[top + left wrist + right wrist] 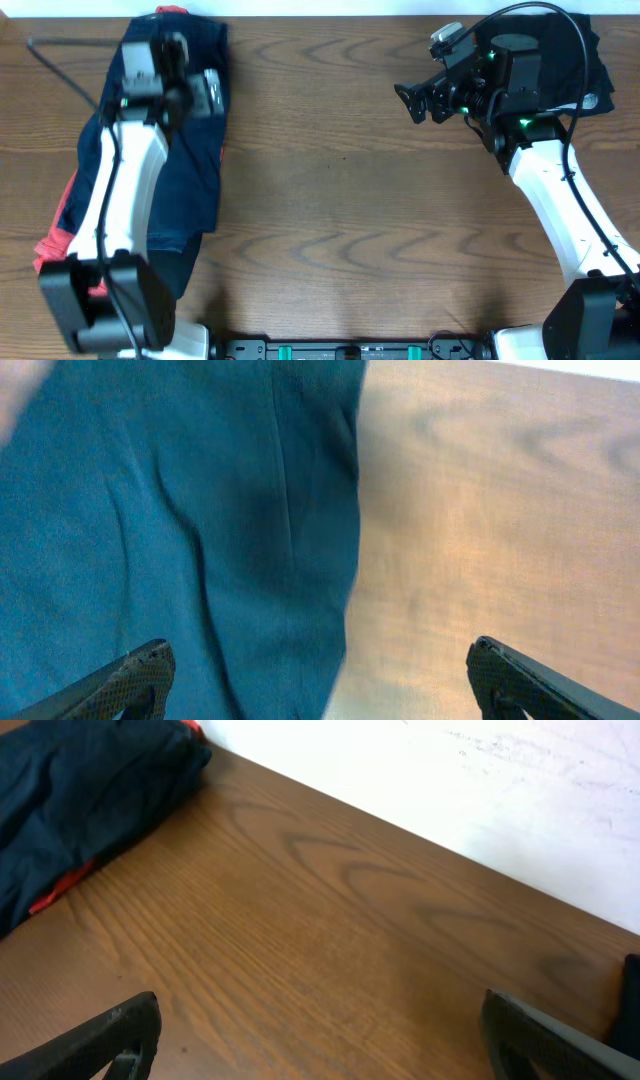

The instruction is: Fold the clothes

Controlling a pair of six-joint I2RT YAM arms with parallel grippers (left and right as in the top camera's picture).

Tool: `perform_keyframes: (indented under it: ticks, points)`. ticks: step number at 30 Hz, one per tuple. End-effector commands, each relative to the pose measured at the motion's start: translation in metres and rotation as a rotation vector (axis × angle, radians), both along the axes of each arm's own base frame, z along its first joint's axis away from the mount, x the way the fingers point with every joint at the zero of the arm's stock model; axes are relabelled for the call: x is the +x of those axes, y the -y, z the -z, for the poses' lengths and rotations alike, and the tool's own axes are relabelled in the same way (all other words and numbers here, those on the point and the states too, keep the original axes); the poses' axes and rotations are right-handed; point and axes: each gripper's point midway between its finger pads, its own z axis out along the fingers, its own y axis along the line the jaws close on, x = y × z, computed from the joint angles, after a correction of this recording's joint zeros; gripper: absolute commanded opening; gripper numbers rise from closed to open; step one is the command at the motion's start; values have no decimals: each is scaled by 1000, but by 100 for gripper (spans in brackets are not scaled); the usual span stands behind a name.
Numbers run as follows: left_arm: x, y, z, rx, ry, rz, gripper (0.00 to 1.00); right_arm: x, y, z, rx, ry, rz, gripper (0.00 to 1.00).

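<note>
Currently left gripper (318,665) is hovering over the navy shorts (195,150), fingers spread wide, nothing between them. Shorts are lying in a pile along the left side of the table (340,230), with a coral-red garment (58,240) sticking out from under them at the left edge. Right gripper (318,1025) is sitting spread apart too, gripping nothing, hanging over bare wood toward the far right. A black garment (592,45) is lying at the far-right corner, partly hidden behind the right arm.
</note>
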Motion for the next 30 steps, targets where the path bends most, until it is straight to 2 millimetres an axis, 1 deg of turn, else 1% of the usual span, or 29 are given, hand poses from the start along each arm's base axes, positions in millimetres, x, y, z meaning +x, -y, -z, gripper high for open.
perform_keyframes:
  ticks: [1,3,5,9,12,16,18,21,27,30]
  points:
    - [31,-4,-7,67,26,-48,94,1,-3,-9,18,5,-6,99]
    - [50,-1,-4,101,30,-59,94,0,-3,-8,17,-3,-6,99]
    - [67,0,4,134,31,-73,92,-1,-2,-6,16,-13,-6,99]
    - [98,1,32,164,19,-87,90,-6,-2,1,11,-45,-5,99]
    - [114,-4,54,178,20,-115,89,-8,-1,5,7,-66,-3,99]
    - [127,-9,73,194,42,-144,89,-10,2,10,-6,-84,11,99]
    - [132,-9,78,195,57,-147,89,-10,3,11,-10,-88,16,99]
    - [141,-9,80,191,89,-151,89,-10,3,11,-10,-90,16,98]
    - [153,-12,73,202,160,-175,86,-10,3,12,-13,-92,19,98]
    - [157,-13,75,202,173,-177,84,-10,3,13,-12,-94,19,97]
